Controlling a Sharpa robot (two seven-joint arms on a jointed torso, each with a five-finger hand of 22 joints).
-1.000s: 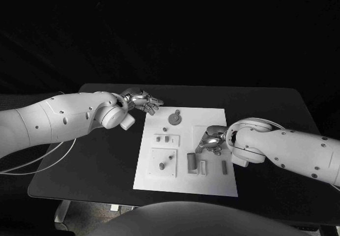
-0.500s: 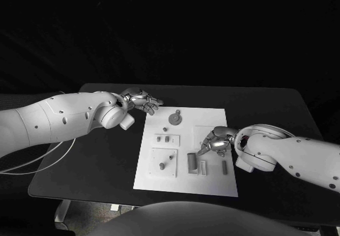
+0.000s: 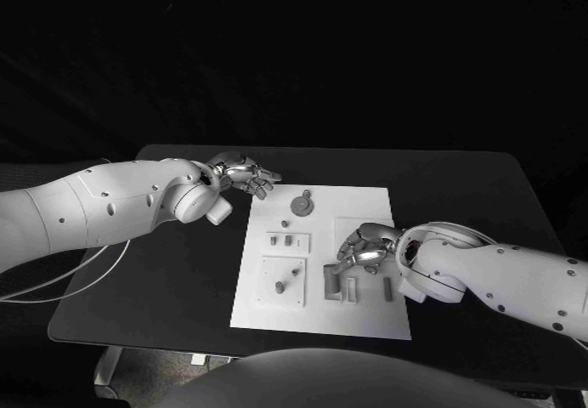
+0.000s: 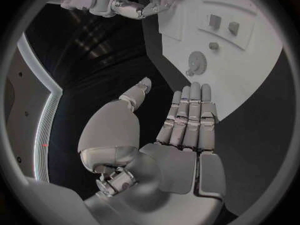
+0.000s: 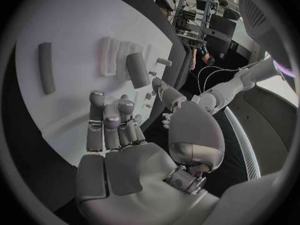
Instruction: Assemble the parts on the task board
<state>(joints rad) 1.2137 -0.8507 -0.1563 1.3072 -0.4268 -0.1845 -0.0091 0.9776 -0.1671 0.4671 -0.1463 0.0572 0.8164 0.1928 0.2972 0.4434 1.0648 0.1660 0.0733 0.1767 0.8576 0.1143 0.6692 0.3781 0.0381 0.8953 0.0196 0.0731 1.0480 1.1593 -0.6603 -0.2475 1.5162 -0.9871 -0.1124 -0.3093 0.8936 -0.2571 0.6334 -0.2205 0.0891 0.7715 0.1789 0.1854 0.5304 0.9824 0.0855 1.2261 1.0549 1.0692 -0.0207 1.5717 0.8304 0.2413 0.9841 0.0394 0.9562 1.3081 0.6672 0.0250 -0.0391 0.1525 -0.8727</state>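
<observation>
Matte black table; flat white task board, grey cylinder.

One task board, two hands, several small parts.

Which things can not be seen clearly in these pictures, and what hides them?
- Head view: the right robot hand covers part of the task board; what lies under it is hidden.
- Head view: whether its fingertips touch the cylinder part lying on its side cannot be told.
- Left wrist view: the round part and small parts are too small for detail.
- The left robot hand holds nothing.
</observation>
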